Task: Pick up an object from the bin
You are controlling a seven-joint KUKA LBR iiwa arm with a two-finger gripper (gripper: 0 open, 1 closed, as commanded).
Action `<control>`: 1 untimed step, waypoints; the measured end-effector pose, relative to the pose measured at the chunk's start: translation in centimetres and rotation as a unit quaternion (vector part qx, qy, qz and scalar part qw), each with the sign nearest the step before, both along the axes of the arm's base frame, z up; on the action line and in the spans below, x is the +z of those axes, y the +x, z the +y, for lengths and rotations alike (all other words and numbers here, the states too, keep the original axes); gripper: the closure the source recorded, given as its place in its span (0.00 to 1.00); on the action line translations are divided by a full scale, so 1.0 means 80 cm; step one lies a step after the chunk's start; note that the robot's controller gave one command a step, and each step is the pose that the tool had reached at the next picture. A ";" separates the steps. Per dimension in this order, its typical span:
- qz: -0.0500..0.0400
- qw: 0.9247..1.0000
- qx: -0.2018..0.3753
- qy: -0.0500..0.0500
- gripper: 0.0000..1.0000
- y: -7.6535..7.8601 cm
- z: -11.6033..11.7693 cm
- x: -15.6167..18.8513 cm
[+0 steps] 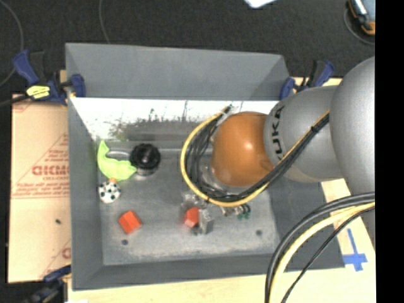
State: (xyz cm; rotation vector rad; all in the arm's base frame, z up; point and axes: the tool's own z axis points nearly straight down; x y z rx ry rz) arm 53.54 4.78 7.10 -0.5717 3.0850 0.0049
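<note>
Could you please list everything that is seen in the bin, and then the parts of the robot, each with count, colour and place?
bin: one, grey, middle of the view
green piece: one, yellow-green, left of the floor
knob: one, black, just right of the green piece
ball: one, black and white, in front of the green piece
block: one, orange-red, front left
red piece: one, red, front middle, at the tool
green bit: one, dark green, right of the tool
tool: one, grey, front middle
cover: one, orange, above the tool
arm: one, grey, from the right
</note>
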 end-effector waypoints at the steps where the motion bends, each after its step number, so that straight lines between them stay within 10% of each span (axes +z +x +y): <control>1: 0.001 1.000 -0.018 0.000 1.00 -0.020 -0.064 0.030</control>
